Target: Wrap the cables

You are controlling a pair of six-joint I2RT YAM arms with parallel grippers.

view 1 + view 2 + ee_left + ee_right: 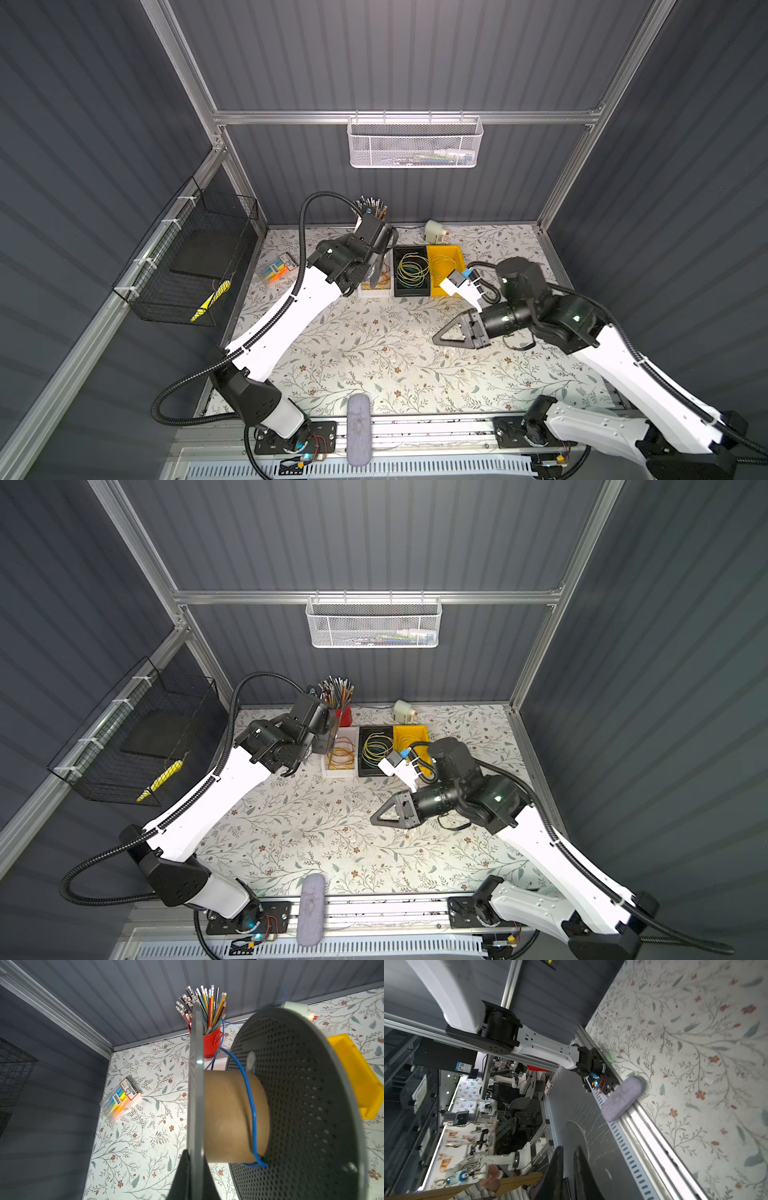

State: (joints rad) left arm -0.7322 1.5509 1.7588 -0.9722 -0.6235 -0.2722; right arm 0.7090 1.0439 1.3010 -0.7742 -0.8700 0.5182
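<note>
The left gripper is clamped on the rim of the clear round flange of a spool with a brown cardboard core and a second, dark perforated-looking flange. It holds the spool in the air at the far side of the floral-patterned tabletop, left of centre. The long, thin, bright blue wire makes one loose turn round the core, close to the dark flange. At one end it meets the foot of that flange; its other run lifts off the core and trails away towards the red cup of pencils by the far wall. A clear pack of coloured highlighters lies on the table to the left. Right of the spool, a black tray holding yellow and green wire coils sits beside a yellow plastic bin. The right gripper hangs over the table right of centre, nearer than the bins, pointing left. In the right wrist view its dark fingers stand a narrow slit apart with nothing seen between them. A grey-purple fabric case lies at the near edge.
</note>
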